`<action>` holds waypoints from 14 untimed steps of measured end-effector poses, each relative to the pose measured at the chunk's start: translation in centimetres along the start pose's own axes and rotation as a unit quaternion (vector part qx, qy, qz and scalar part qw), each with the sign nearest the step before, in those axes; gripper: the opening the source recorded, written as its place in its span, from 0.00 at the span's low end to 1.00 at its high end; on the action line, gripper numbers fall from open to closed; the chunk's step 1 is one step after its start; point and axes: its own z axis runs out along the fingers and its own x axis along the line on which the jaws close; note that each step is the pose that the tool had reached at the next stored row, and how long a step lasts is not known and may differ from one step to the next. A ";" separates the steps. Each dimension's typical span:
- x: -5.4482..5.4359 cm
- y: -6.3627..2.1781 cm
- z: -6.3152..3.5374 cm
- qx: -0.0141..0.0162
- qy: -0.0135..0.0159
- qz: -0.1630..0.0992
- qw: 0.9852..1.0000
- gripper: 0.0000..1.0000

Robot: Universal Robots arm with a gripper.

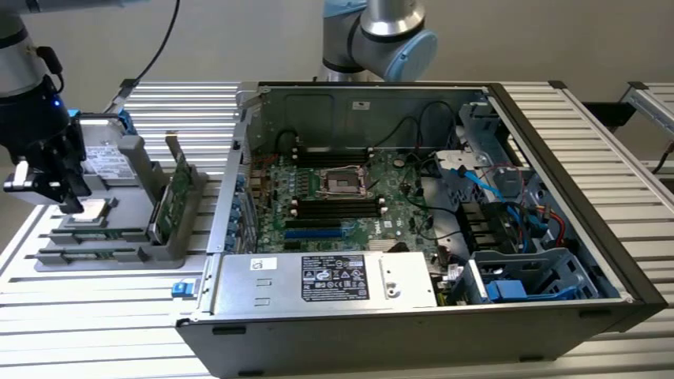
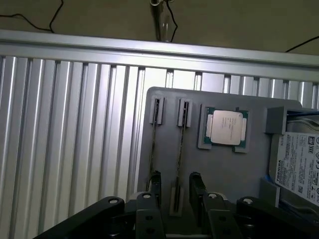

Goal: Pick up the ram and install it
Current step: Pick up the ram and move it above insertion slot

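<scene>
A ribbed aluminium table (image 1: 106,332) carries everything, with a plain pale wall behind it.

At the exterior view's left, the gripper (image 1: 65,201) hangs over the grey holder (image 1: 158,257). In the wrist view its two black fingers (image 2: 155,184) stand apart low over the holder. One finger is on each side of the ram (image 2: 180,149), with a gap showing on both sides, so nothing is clamped. The ram lies edge-up in a narrow slot of the holder (image 1: 100,234). A second stick (image 2: 153,144) sits in the next slot, on the side away from the holder's middle.

On the ram's other side, further into the holder, a square silver processor (image 2: 227,127) rests in its own pocket. Beyond that, at the holder's far end, lies a hard drive (image 2: 299,164) with a white label.

Along the holder's edge toward the exterior view's right, a taller green expansion card (image 1: 174,197) stands upright in a groove.

Just beside the holder, further to the exterior view's right, the open computer case (image 1: 621,260) lies on its side. Inside it the green motherboard (image 1: 337,197) faces up, and a silver power supply (image 1: 327,280) fills the case's near edge.
</scene>
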 end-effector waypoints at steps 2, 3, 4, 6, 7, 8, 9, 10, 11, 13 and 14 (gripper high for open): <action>0.0 0.18 0.36 0.002 0.000 0.000 1.000 0.36; 0.0 0.24 0.51 0.003 0.000 0.000 1.000 0.36; 0.0 0.30 0.68 0.004 0.000 0.000 1.000 0.36; 0.0 0.35 0.97 0.006 0.000 0.000 1.000 0.36; 0.0 0.35 1.10 0.007 0.001 0.000 1.000 0.36; 0.1 0.36 1.20 0.008 0.001 0.000 1.000 0.36; 0.2 0.36 1.31 0.009 0.001 0.000 1.000 0.36; 0.3 0.35 1.42 0.009 0.001 0.000 1.000 0.36; 0.4 0.35 1.52 0.010 0.001 0.000 1.000 0.36; 0.6 0.36 1.73 0.012 0.001 0.000 1.000 0.36; 0.8 0.36 1.83 0.013 0.001 0.000 1.000 0.36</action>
